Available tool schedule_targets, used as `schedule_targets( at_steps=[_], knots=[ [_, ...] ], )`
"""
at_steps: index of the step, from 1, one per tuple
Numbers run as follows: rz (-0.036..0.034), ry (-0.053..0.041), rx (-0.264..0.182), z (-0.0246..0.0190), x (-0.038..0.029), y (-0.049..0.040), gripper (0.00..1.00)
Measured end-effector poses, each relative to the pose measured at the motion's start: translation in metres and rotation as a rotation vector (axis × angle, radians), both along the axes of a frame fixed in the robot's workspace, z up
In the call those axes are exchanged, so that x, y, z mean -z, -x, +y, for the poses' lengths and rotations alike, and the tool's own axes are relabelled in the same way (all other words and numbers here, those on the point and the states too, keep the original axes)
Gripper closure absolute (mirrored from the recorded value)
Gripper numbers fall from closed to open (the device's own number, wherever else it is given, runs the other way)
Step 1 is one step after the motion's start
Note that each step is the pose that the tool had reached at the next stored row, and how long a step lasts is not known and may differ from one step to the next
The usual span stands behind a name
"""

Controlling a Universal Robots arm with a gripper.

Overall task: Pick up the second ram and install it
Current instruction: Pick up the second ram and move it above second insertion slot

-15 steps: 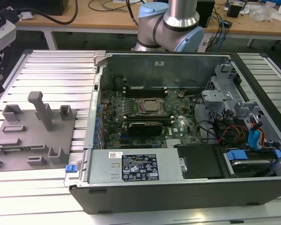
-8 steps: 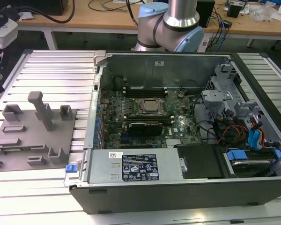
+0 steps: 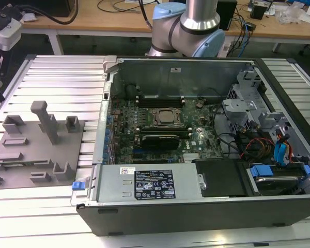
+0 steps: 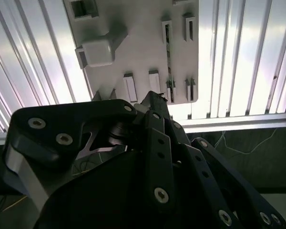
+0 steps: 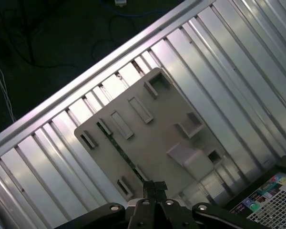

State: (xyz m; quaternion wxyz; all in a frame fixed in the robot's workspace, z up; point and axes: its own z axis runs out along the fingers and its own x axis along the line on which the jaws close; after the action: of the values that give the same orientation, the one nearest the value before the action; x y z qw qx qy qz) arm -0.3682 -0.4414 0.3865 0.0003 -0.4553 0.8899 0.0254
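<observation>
In both wrist views I look straight down on a grey fixture plate (image 5: 157,124) (image 4: 138,52). The second ram (image 5: 119,147) (image 4: 169,62) stands on edge in it as a thin dark green strip between small end holders. My gripper (image 5: 155,185) (image 4: 155,99) hangs well above the plate with its black fingertips pressed together and nothing between them. In the first wrist view the tips line up close to one end of the strip. The exterior view has the same plate (image 3: 36,150) at its left, next to the open computer case (image 3: 196,134).
The plate carries a tall grey post (image 3: 45,120) (image 5: 190,160) and several low holders. Ribbed aluminium table (image 3: 67,77) lies around it, with the table edge and dark floor beyond. Inside the case are the motherboard with its CPU socket (image 3: 166,117), cables and a power supply (image 3: 144,182).
</observation>
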Motion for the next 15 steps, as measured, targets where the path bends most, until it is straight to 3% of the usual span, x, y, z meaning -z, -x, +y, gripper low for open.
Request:
schedule_targets(
  at_steps=[6, 15],
  knots=[
    [0.0, 0.0, -0.1, 0.0, 0.0, 0.0, 0.89],
    [0.0, 0.0, -0.18, 0.0, 0.0, 0.0, 0.89]
  ],
)
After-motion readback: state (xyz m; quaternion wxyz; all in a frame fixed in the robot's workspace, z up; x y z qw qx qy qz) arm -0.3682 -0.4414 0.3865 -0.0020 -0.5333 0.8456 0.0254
